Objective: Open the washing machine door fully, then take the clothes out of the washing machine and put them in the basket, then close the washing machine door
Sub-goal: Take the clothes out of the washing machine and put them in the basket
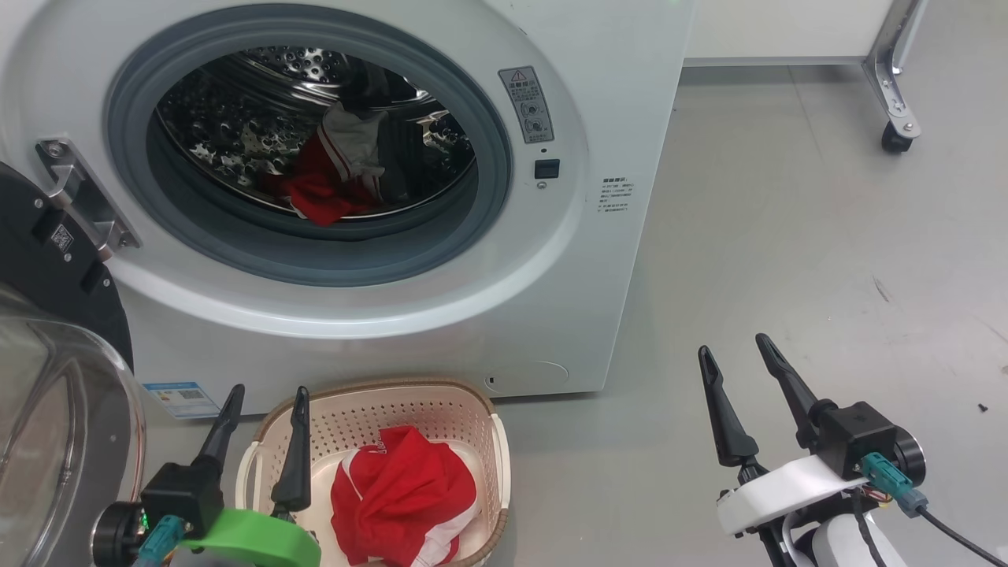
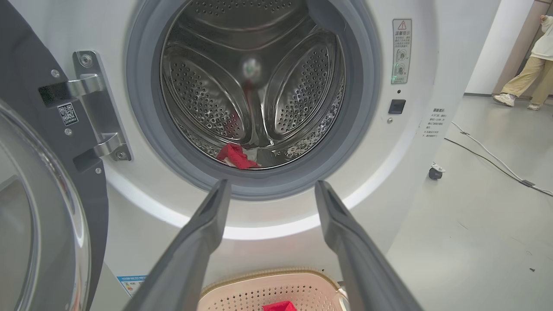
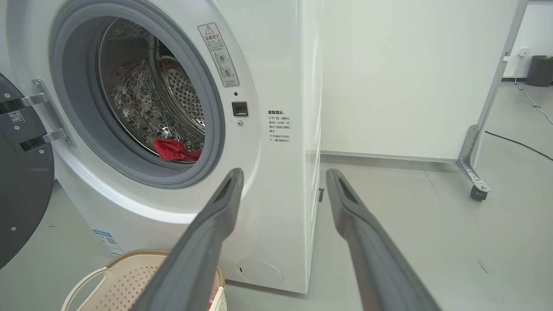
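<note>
One red and white cloth [image 1: 335, 177] lies inside the washer [image 1: 551, 260]. It is low in the shiny drum [image 1: 220, 118], near the front edge. Another red cloth [image 1: 402, 492] with white stripes lies bunched up in the basket [image 1: 441, 413]. The basket sits on the floor [image 1: 787, 236] just in front of the washer, at 6 o'clock from the drum.

The washer door [image 1: 35, 260] is swung wide open at 9 o'clock from the drum. A metal hinge [image 1: 83, 197] holds it. A small blue sticker [image 1: 181, 398] is low on the washer, between the door and the basket.

The left claw [image 1: 268, 394] is open, with nothing between its fingers. In the head view it hangs at the basket's left side, at 9 o'clock from the red cloth there. Its fingers point up toward the drum.

The right claw [image 1: 732, 346] is open too, with nothing in it. It is over the floor at 3 o'clock from the basket, well apart from it, and off to the right of the washer.

At 2 o'clock in the head view a metal leg [image 1: 898, 94] with a little wheel stands on the floor. In the left wrist view a person's legs [image 2: 525, 75] show far off at 2 o'clock.
</note>
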{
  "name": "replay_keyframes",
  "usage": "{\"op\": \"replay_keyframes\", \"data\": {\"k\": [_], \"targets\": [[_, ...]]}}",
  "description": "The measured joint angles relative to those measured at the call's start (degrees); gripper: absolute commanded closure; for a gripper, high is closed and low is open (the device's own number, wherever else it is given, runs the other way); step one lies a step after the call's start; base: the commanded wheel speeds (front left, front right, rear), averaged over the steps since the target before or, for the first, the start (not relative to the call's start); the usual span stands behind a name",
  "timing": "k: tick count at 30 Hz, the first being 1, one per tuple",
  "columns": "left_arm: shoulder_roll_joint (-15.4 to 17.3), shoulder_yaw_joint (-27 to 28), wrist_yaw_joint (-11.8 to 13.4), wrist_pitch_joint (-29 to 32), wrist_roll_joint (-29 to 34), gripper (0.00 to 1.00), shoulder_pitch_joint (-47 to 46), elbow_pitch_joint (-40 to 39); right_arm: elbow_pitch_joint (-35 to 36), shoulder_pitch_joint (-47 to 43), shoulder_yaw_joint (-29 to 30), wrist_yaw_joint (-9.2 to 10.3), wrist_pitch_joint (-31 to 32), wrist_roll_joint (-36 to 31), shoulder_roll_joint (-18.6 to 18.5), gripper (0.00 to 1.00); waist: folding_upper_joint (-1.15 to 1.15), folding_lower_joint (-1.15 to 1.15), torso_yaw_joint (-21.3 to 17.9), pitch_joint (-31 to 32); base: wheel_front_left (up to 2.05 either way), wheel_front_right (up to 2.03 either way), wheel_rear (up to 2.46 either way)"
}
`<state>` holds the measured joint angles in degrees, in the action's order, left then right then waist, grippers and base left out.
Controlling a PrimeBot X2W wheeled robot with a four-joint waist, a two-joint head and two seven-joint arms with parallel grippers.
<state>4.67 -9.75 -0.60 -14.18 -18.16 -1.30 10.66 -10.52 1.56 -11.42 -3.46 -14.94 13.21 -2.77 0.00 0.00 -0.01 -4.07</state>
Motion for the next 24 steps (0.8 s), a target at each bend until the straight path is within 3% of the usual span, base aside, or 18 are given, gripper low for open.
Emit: {"op": "replay_keyframes", "data": {"k": [24], "targets": [[0.0,-1.6,2.2,2.9,0.0,0.0,6.6,-9.3,1.1,-2.1,0.4,-0.01,0.0,-0.2,0.2,0.0,0.0,0.0,-0.2,0.0,0.0,0.0,0.0]]}}
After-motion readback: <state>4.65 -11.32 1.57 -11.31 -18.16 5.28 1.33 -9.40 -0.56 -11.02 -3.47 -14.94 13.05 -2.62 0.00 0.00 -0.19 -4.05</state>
